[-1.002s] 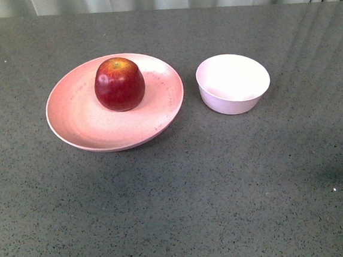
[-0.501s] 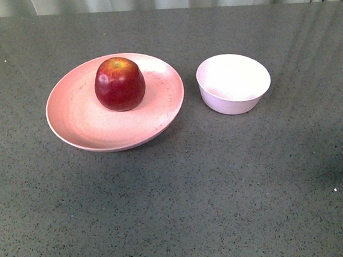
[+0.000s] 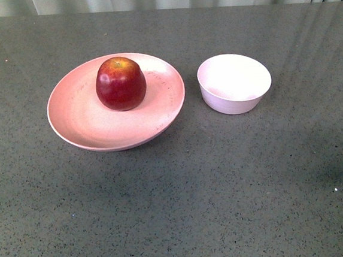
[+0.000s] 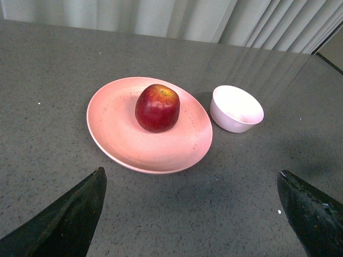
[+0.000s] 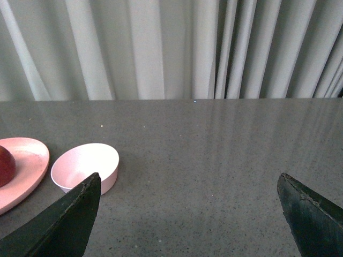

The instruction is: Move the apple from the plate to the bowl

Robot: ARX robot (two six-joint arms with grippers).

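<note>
The dark-red apple (image 3: 120,83) sits on the wide salmon-pink plate (image 3: 81,121), toward its far side. The small pale bowl (image 3: 234,82) stands empty to the plate's right, apart from it. Neither arm shows in the front view. In the left wrist view the apple (image 4: 157,107), plate (image 4: 123,142) and bowl (image 4: 236,108) lie ahead of my left gripper (image 4: 192,184), which is open and empty above the table. My right gripper (image 5: 188,184) is open and empty; the bowl (image 5: 86,165), the plate's edge (image 5: 27,166) and a sliver of the apple (image 5: 4,166) show at one side.
The grey speckled table (image 3: 225,190) carries only the plate and the bowl. Pale curtains (image 5: 161,48) hang behind the table's far edge.
The front view has shifted very slightly, so the plate, apple and bowl sit a few pixels further right. Nothing else has visibly changed.
</note>
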